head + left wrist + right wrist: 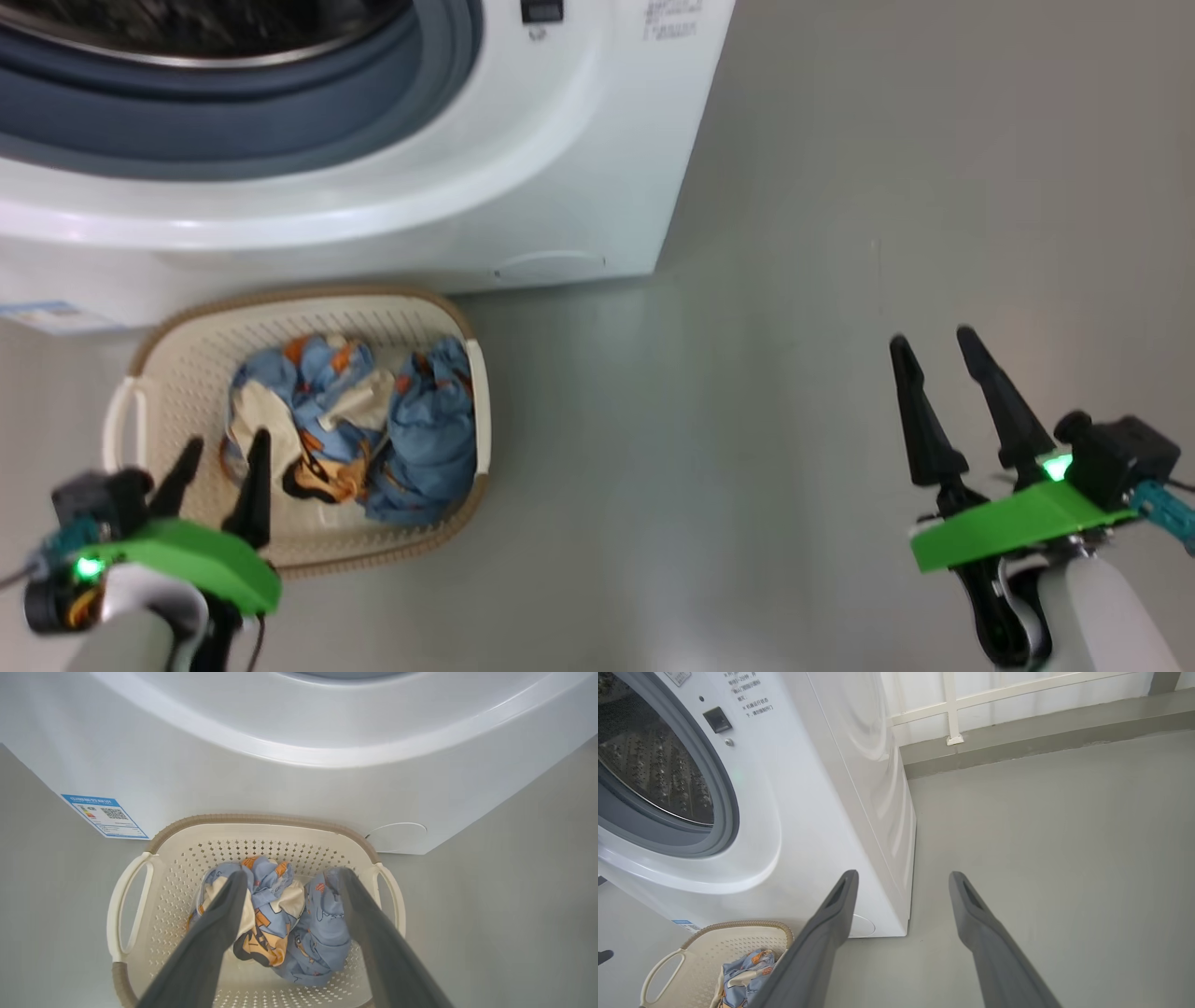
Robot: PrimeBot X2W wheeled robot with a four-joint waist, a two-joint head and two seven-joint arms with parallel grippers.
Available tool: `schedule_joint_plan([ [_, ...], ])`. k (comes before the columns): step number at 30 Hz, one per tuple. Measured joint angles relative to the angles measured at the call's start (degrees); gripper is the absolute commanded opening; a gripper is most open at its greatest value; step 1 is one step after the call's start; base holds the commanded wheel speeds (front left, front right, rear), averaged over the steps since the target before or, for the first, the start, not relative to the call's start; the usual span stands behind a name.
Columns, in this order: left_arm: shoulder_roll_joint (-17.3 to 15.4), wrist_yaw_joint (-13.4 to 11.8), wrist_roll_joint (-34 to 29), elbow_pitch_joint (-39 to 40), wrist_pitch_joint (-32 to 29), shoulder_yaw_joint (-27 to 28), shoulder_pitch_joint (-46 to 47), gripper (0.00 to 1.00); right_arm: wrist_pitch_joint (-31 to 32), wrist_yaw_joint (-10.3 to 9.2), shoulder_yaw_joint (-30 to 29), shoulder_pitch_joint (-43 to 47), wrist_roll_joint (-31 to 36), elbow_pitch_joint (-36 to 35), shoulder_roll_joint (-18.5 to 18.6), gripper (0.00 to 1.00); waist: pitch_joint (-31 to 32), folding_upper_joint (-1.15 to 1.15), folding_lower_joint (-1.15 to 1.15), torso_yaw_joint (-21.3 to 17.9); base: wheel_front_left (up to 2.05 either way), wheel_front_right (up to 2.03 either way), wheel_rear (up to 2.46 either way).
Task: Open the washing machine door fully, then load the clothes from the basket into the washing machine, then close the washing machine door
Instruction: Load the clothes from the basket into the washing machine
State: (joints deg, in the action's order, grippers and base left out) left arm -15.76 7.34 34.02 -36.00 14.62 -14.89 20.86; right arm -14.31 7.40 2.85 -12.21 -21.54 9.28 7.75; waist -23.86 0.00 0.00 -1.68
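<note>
White metal takes up the top of the head view: the washing machine (579, 140) front, with its grey-blue gasket (280, 103) ringing a steel drum (187, 23). Just below it on the grey floor (747, 420) sits the basket (308, 297), close against the machine's base. The clothes (411, 439) lie bunched inside it, mostly light blue with orange prints and a cream piece among them. The left claw (227, 441) hangs over the basket's near side with its 2 fingers spread. The right claw (932, 338) is well apart to the right, over bare floor, also spread.

The left wrist view looks down into the basket. Both dark fingers (219, 924) stand wide apart, framing the heap of clothes between them. Whether the tips touch the fabric I cannot tell. A blue sticker (105, 815) shows on the machine at the left, and the round filter cap (397, 835) sits low at the right, behind the basket's rim.

The right wrist view shows that claw's fingers parted over the floor, beside the machine's front corner. The drum and gasket sit at the upper left. The basket lies at the lower left with blue cloth inside.
</note>
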Motion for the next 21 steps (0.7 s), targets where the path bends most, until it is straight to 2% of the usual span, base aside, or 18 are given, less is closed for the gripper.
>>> schedule_joint_plan([
  [10, -2.41, 0.01, 5.15, -12.34, 0.00, -7.72, 13.83, 1.00, 0.00, 0.00, 0.10, -5.82, 1.05, -1.27, -1.60, 1.00, -9.02, 0.00, 0.00, -0.77, 0.00, 0.00, 0.00],
  [21, -4.58, 0.05, 12.16, -20.19, -0.01, -17.57, 23.32, 1.00, 0.00, 0.00, 0.22, -9.28, 2.25, -1.82, -2.44, 1.00, -17.17, 0.00, 0.00, -1.95, 0.00, 0.00, 0.00],
])
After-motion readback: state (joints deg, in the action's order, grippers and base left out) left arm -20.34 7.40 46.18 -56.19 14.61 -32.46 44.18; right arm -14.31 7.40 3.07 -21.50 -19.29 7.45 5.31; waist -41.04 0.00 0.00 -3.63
